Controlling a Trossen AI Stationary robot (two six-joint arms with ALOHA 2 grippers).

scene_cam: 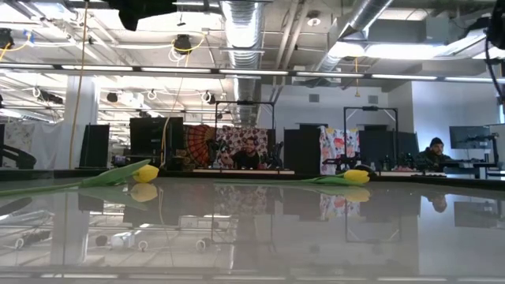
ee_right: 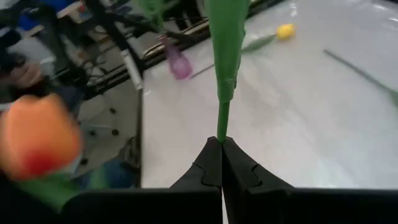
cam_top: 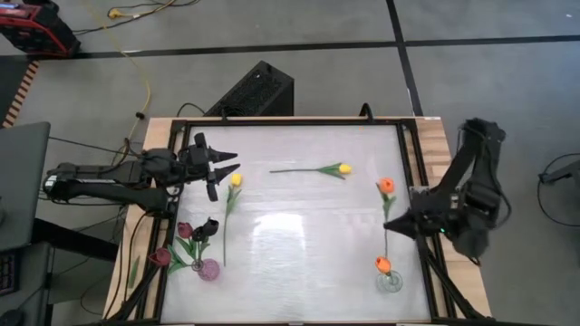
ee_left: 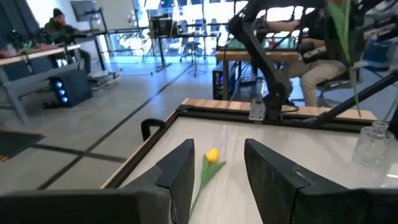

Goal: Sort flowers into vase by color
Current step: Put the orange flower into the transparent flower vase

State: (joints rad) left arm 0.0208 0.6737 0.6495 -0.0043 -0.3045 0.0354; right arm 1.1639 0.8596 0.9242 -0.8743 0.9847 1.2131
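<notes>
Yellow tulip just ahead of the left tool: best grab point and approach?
Take the yellow tulip on the bare green stem, below the head, coming straight down. It lies flat on the table, so the thin stem suits a pinch across it; the head would likely crush. The left tool is open beside the head.

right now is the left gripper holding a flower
No, the left gripper is open above the yellow tulip, with nothing between its fingers.
</notes>
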